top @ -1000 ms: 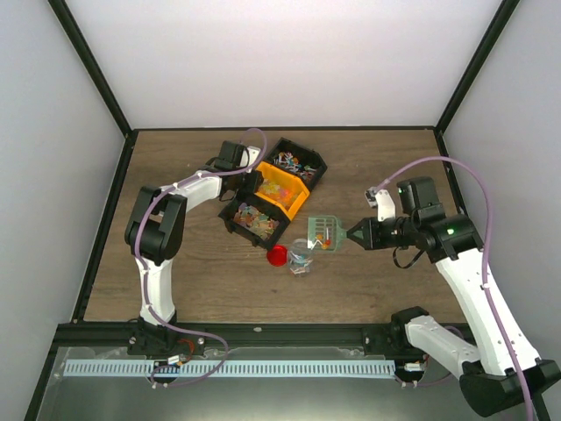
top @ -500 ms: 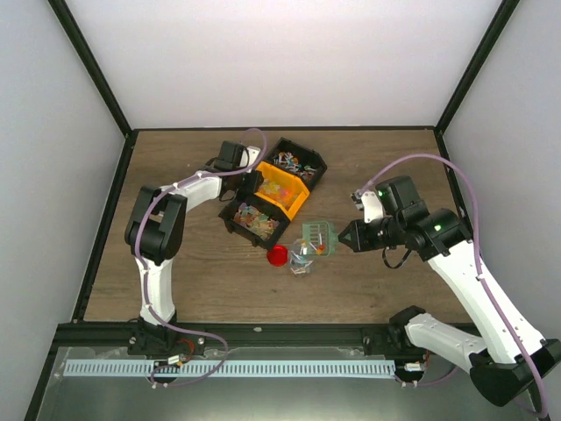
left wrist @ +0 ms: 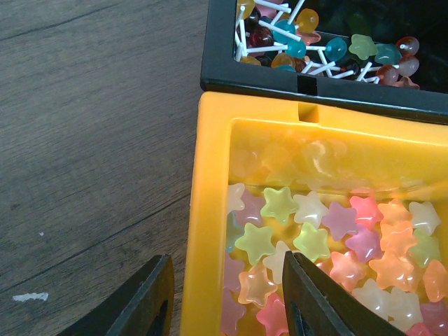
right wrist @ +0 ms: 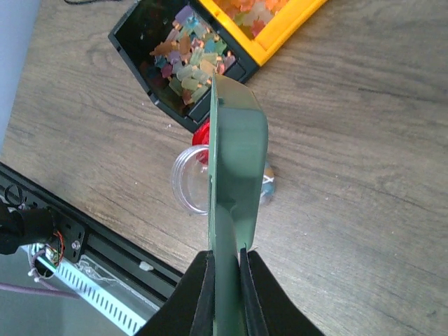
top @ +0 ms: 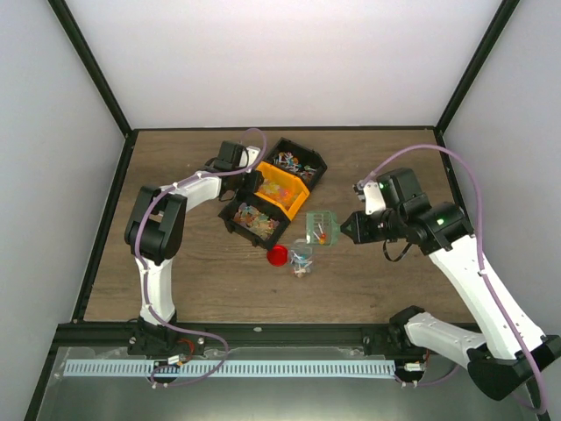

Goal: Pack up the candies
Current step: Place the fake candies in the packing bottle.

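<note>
- Candies [left wrist: 308, 238] are seen in three bins set in a slanted row near the middle of the table [top: 219, 289], toward its far edge.
- Stick candies are held in the far black bin [left wrist: 266, 79], star shapes in the yellow bin [left wrist: 210, 210] and mixed coloured pieces in the near black bin [right wrist: 150, 84].
- A few more candies are carried in the green scoop [right wrist: 238, 154], and some are visible inside the clear jar [right wrist: 180, 192].
- The jar is placed near the table's middle, on the near side of the bins, and the red lid [top: 277, 255] lies just beside it on the left.
- The scoop is held over the jar, just above its right side, and in the right wrist view it is turned on edge.
- The right gripper [right wrist: 224, 253] is clamped on the scoop's handle, with its fingers [right wrist: 198, 294] pressed against both faces.
- The left gripper [left wrist: 227, 257] is parted, and the left wall of the yellow bin is straddled by it. One finger is set outside over the wood and the other inside over the star candies.
- A gap is seen between the inner finger and the wall, and nothing is held.
</note>
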### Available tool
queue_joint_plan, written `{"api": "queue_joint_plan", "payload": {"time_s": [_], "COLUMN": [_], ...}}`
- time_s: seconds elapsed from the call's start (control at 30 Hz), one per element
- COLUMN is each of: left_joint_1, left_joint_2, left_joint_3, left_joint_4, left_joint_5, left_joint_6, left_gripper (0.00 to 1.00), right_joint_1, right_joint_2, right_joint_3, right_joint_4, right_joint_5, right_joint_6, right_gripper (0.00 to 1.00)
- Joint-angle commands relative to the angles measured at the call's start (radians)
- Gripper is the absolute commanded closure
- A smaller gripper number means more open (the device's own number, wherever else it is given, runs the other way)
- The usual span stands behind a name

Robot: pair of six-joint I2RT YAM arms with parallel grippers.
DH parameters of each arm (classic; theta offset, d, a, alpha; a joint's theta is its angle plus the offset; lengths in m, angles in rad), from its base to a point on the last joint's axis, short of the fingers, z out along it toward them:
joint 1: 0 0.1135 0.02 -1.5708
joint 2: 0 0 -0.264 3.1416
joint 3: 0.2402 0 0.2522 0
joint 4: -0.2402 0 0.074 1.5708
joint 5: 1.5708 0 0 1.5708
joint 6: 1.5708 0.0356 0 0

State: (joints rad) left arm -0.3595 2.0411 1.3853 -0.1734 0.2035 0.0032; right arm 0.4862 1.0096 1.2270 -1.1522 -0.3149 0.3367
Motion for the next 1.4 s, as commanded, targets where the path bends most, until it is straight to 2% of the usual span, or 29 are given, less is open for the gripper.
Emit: {"api": "queue_joint_plan", "payload": {"time_s": [0.0,0.6,0.83,1.17,1.37], "left_joint_1": [0.004,0.006,0.008,0.007,0.007], "left_joint_2": [0.044,0.049,0.048,0.044,0.044], "left_joint_3": [-0.038,-0.034,-0.035,-0.037,-0.035], "left_joint_4": [-0.095,-0.100,-0.100,-0.101,-0.101], "left_joint_5": [-0.007,-0.010,-0.010,-0.006,-0.005], "left_joint_6": [0.018,0.018,0.019,0.020,0.020], "left_gripper": [0.56,0.56,0.56,0.56,0.56], "right_joint_1": [0.009,0.036,0.148,0.149,0.151], "right_joint_2": [0.013,0.018,0.039,0.032,0.058], "right_joint_3": [0.093,0.066,0.071,0.071,0.121], "right_joint_4": [-0.039,-0.022,-0.024,-0.002,-0.053], "right_joint_5": [0.054,0.012,0.092,0.138,0.187], "right_joint_6": [-0.016,-0.016,0.043,0.053,0.036], "right_gripper": [0.99,0.99,0.99,0.99,0.99]}}
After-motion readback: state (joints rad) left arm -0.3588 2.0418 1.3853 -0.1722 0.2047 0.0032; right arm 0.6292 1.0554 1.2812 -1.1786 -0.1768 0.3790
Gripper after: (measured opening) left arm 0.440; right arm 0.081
